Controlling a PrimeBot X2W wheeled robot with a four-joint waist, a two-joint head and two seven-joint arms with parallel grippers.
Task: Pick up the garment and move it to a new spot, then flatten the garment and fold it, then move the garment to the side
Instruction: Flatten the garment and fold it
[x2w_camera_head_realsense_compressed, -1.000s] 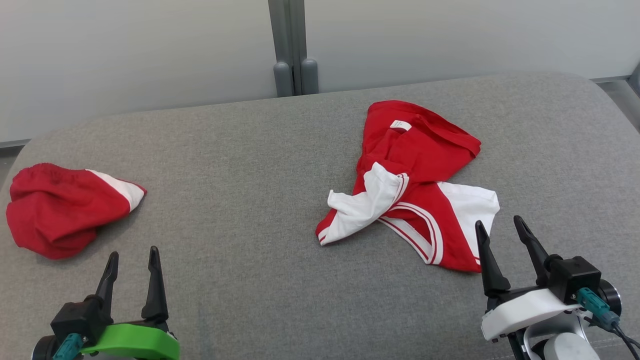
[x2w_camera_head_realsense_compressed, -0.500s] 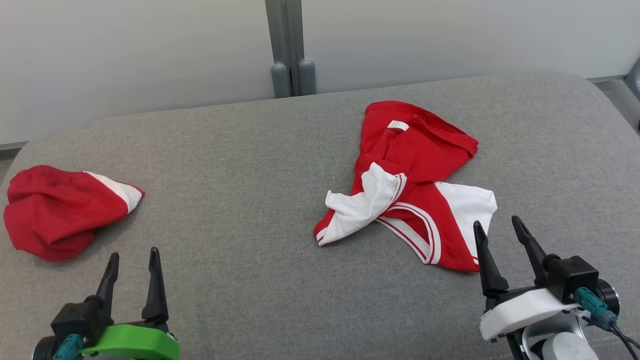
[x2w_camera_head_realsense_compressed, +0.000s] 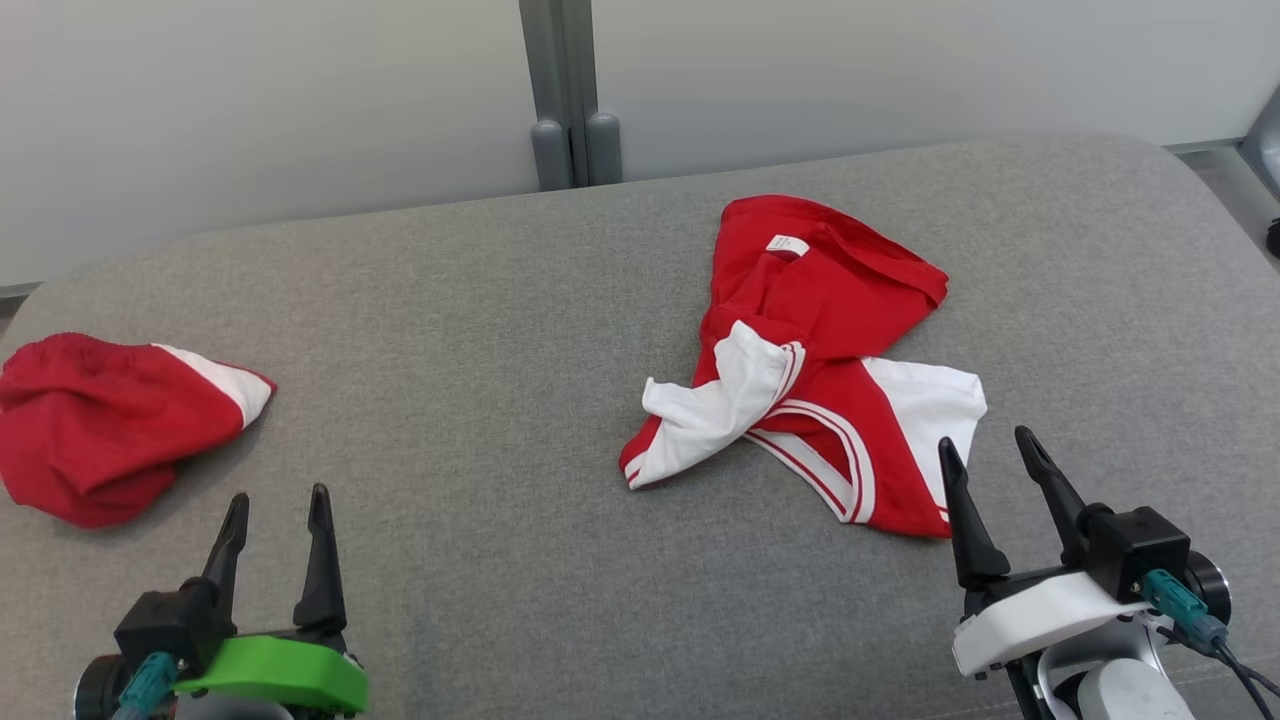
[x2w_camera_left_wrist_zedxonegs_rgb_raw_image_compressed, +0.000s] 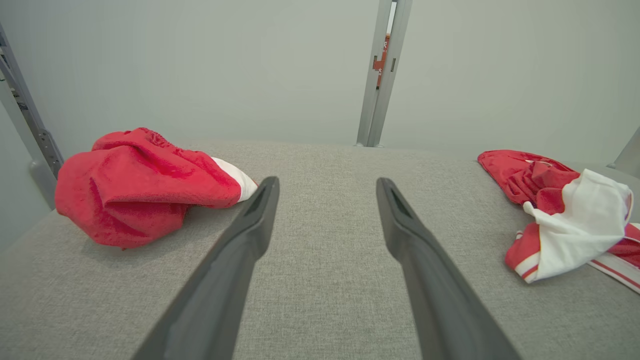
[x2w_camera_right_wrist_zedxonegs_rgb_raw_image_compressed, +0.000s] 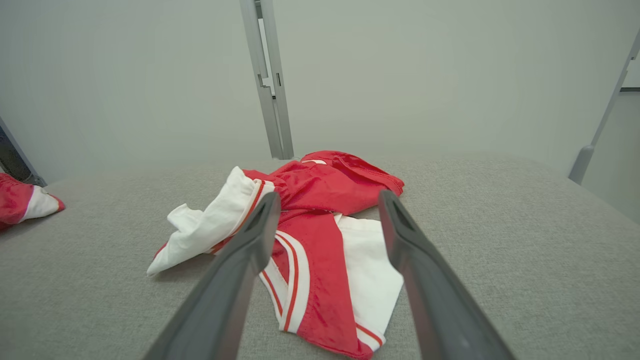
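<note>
Head view: my right claw (x2w_camera_head_realsense_compressed: 983, 440), wide and empty at lower right, sits beside the red-and-white jersey (x2w_camera_head_realsense_compressed: 830, 295); pickup not begun, so I must pinch its near edge.

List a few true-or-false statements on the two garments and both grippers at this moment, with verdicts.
1. The left gripper is open and holds nothing. True.
2. A bunched red garment lies on the grey cushion at the robot's left. True.
3. The right gripper is shut on the red and white shirt. False: it is open and empty, by the shirt's near edge.
4. The red and white shirt lies flat and folded. False: it is crumpled, with a white sleeve twisted across it.
</note>
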